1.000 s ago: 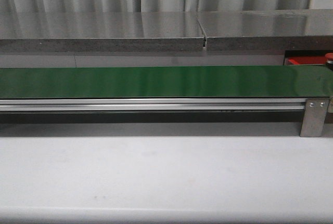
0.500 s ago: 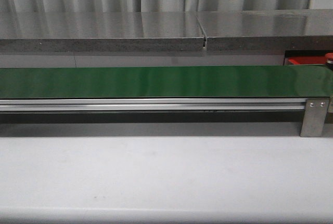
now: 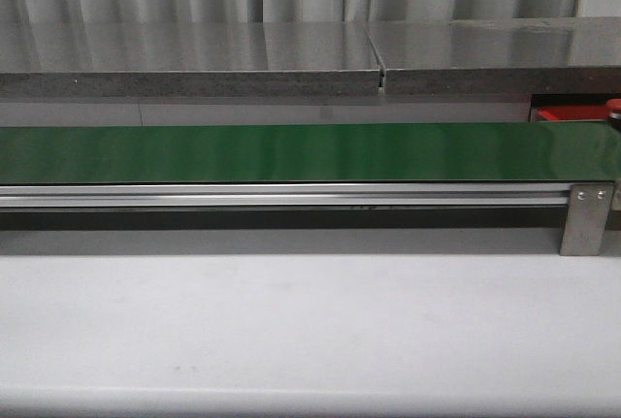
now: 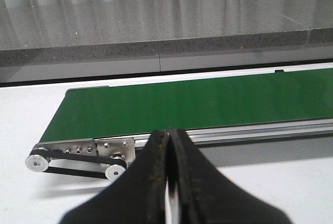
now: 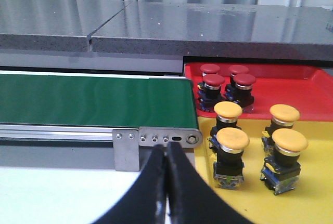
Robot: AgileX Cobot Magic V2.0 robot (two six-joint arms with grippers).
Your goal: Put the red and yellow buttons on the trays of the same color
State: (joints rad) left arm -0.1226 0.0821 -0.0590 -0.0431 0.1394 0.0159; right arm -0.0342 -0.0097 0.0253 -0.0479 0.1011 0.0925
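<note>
Several red buttons point(image 5: 214, 80) stand in the red tray point(image 5: 312, 91) beyond the belt's end. Closer in, several yellow buttons point(image 5: 232, 138) stand in the yellow tray point(image 5: 250, 206). In the front view only a corner of the red tray point(image 3: 571, 113) and one red button point(image 3: 614, 105) show at the far right. My right gripper point(image 5: 166, 148) is shut and holds nothing, hanging over the white table beside the yellow tray. My left gripper point(image 4: 168, 133) is also shut and holds nothing, in front of the belt's other end. Neither gripper shows in the front view.
The long green belt point(image 3: 291, 151) runs across the table with nothing on it. Its metal end bracket point(image 5: 156, 138) sits by the trays and its pulley drive point(image 4: 78, 161) at the other end. A grey stone ledge point(image 3: 194, 59) runs behind.
</note>
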